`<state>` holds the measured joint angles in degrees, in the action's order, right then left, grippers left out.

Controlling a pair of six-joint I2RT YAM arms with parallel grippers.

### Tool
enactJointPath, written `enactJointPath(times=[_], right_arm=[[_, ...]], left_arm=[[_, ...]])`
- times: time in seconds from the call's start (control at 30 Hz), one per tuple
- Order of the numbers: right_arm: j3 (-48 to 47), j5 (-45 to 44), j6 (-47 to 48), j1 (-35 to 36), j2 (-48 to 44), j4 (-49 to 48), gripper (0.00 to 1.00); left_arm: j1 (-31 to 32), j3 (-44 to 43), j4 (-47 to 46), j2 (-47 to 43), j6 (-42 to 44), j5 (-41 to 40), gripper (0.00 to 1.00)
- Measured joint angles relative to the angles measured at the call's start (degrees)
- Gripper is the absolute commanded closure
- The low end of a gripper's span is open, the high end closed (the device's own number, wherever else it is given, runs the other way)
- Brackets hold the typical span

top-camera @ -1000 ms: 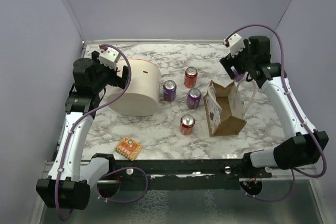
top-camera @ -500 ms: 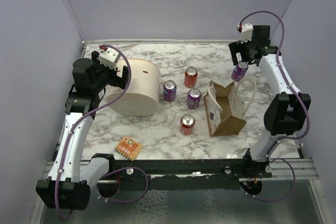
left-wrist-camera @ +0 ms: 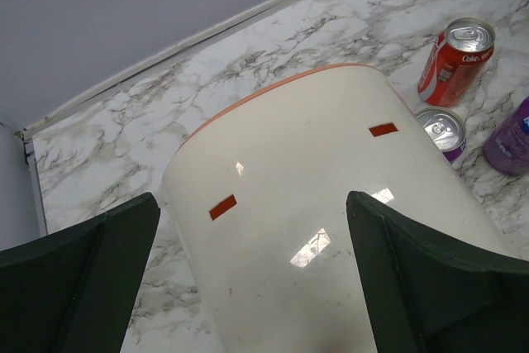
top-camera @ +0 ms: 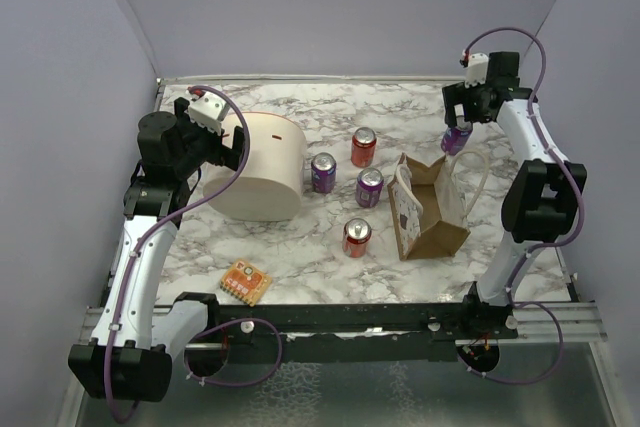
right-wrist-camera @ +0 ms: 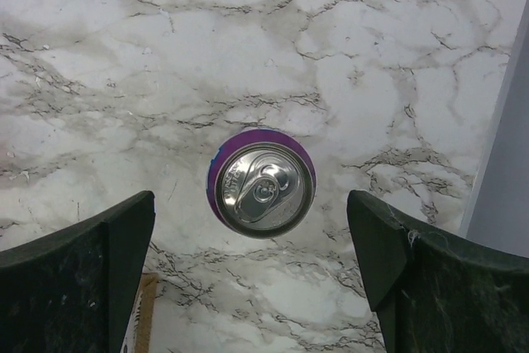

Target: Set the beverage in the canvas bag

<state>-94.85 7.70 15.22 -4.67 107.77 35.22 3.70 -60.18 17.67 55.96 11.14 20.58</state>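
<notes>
The right claw (right-wrist-camera: 250, 197) hangs spread wide above an upright purple can (right-wrist-camera: 264, 188) near the desk's (top-camera: 300, 247) far right corner, gripping nothing. The canvas bag (top-camera: 440, 222) stands open just nearer, by the right edge. The left claw (left-wrist-camera: 252, 196), also apart, faces the cream tub (top-camera: 262, 165).

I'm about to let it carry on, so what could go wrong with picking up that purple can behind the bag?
The open right tool hangs over the purple can; a skewed descent could tip it. The canvas bag has a loop handle arching by its mouth that might snag the can.
</notes>
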Motion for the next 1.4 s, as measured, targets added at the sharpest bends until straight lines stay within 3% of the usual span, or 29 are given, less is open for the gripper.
enactJointPath(times=[0.53, 0.73, 1.13, 1.4], right_arm=[[-0.50, 5.84, -0.46, -3.23, 4.24, 0.35, 0.00], [-0.50, 7.37, -0.46, -3.76, 6.12, 0.37, 0.04], [-0.50, 9.31, -0.42, -4.46, 6.99, 0.52, 0.30], [-1.55, 9.97, -0.35, -4.70, 7.26, 2.05, 0.58]], left_arm=[[0.00, 0.00, 0.00, -0.09, 0.17, 0.07, 0.01], [0.00, 0.00, 0.00, -0.09, 0.20, 0.42, 0.01], [0.00, 0.00, 0.00, -0.09, 0.61, 0.87, 0.01], [0.00, 0.00, 0.00, -0.07, 0.70, 0.94, 0.01]])
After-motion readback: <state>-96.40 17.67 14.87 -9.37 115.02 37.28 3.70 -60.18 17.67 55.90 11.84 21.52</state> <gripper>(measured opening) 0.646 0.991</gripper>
